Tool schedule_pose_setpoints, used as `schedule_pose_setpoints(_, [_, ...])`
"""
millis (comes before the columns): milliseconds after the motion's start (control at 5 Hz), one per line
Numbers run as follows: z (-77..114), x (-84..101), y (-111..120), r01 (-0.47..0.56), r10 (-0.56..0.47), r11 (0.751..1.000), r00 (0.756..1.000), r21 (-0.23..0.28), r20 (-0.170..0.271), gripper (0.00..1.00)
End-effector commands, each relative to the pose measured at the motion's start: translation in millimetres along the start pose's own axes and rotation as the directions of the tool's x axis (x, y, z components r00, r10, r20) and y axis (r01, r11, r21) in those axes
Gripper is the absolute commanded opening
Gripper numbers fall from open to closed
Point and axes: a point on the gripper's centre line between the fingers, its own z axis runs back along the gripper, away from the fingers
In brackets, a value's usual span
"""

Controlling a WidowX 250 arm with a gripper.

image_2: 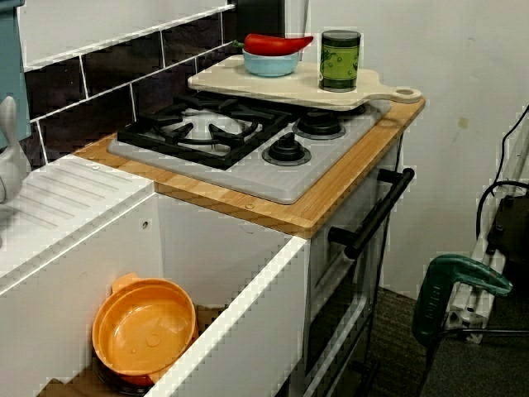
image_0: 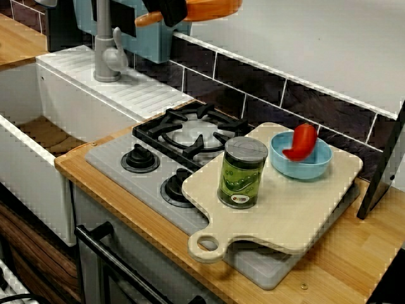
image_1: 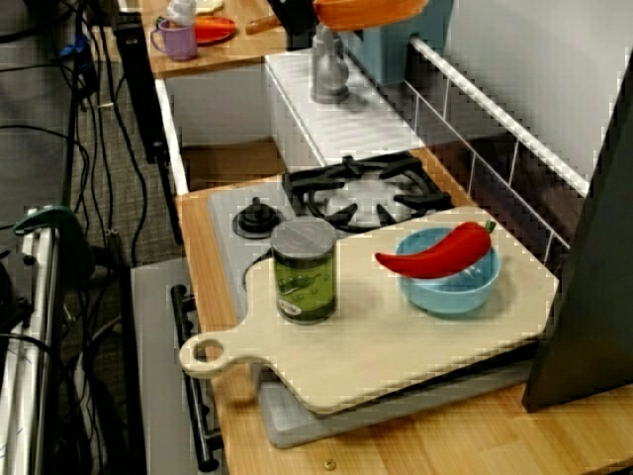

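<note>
1. The claw (image_0: 171, 9) is seen closed on the orange carrot (image_0: 215, 7), though it is cropped at the top of the view from the stove's front;
2. the carrot is held aloft beside the faucet (image_0: 106, 54), over the sink end of the table (image_0: 354, 253);
3. it is judged light, stiff, slick plastic; its middle is best pinched.

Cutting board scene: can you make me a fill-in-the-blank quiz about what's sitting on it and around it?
The red pepper lies across the blue ____. The green can stands ____ on the cutting board. In front of the black burner grate, the stove has two round ____.
Missing words: bowl; upright; knobs.
</note>
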Motion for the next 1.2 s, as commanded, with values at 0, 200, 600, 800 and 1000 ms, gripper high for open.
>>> schedule_pose_setpoints(0, [27.4,19.3,12.9,-0.008,0.008,1.0,0.998,0.011,0.061,0.0])
schedule_pose_setpoints(200, [22.5,19.7,17.1,-0.028,0.02,0.996,0.995,0.08,0.094,0.0])
schedule_pose_setpoints(600, [19.0,17.8,14.5,-0.04,-0.009,0.966,0.983,0.256,0.185,0.0])
schedule_pose_setpoints(800, [20.1,15.8,13.2,-0.026,-0.025,0.96,0.984,0.279,0.175,0.0])
schedule_pose_setpoints(1000, [24.4,14.6,12.0,0.001,-0.042,0.963,0.989,0.27,0.144,0.0])
